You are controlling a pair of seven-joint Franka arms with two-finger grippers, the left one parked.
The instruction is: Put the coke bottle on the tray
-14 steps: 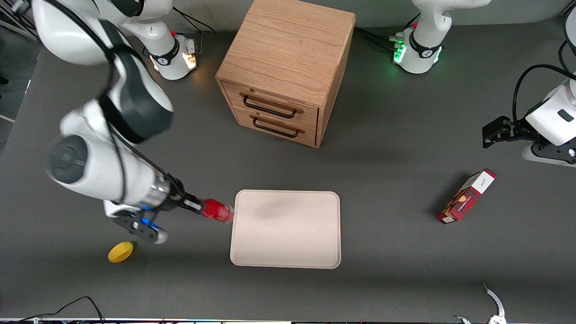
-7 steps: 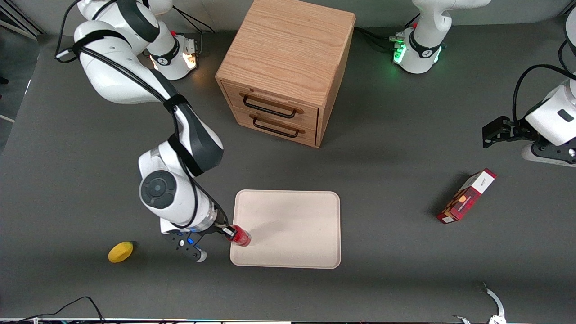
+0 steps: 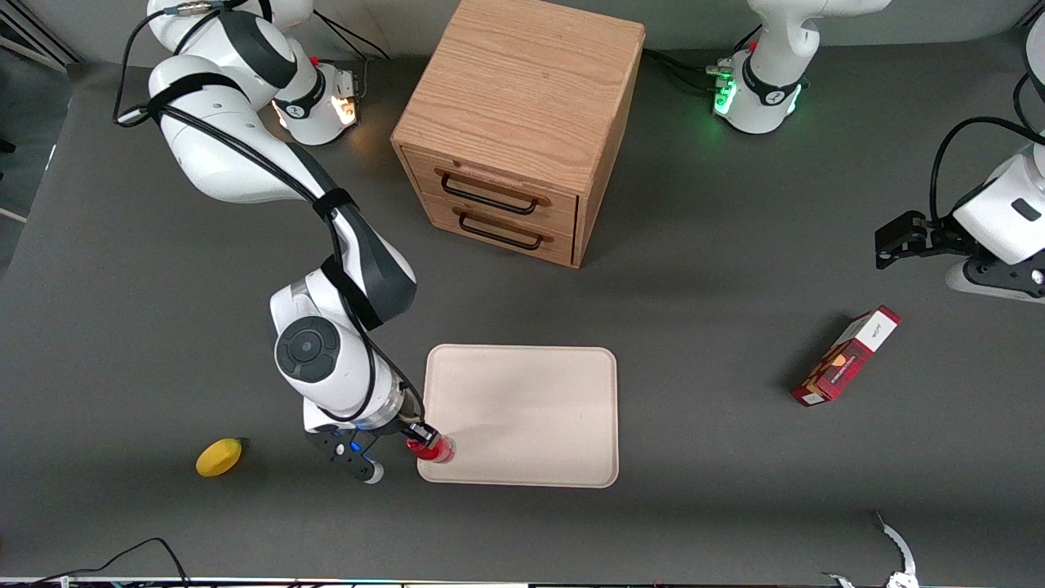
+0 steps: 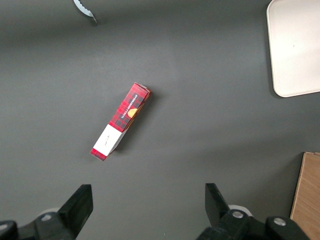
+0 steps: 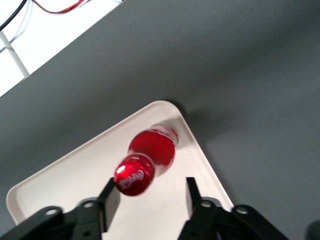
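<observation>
The coke bottle [image 3: 433,448] is small, glossy red with a red cap. It stands upright on the cream tray [image 3: 531,408], in the tray's corner nearest the front camera, toward the working arm's end. In the right wrist view I look down on the bottle's cap [image 5: 134,175] and body above the tray's corner [image 5: 195,150]. My gripper [image 3: 418,435] is just above the bottle. Its fingers [image 5: 111,197] stand wide apart, so the gripper [image 5: 151,187] is open. The cap sits between the fingers, close beside one of them. The tray's edge also shows in the left wrist view [image 4: 295,45].
A wooden two-drawer cabinet [image 3: 514,122] stands farther from the front camera than the tray. A yellow lemon [image 3: 219,456] lies toward the working arm's end. A red-and-white box [image 3: 845,357] lies toward the parked arm's end, and also shows in the left wrist view [image 4: 121,121].
My arm carried the bottle from beside the tray toward the front camera and down onto the tray's corner. The bottle went from tilted to upright.
</observation>
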